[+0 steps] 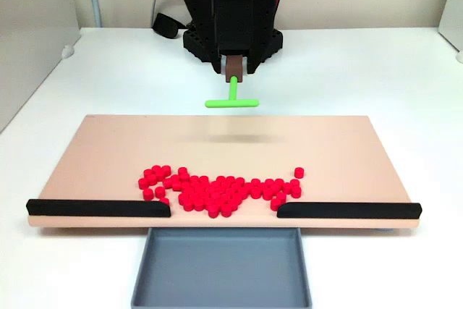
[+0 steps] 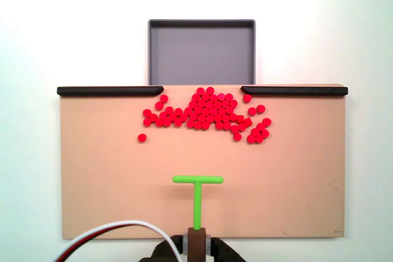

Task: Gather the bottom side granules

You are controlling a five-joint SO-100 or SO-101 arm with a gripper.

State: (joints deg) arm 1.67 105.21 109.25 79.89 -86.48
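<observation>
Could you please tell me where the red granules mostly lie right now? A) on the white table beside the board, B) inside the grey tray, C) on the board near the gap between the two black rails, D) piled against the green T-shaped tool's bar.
C: the granules cluster on the board by the gap between the black rails, while the grey tray holds none and the green T-shaped tool sits apart from them.
</observation>
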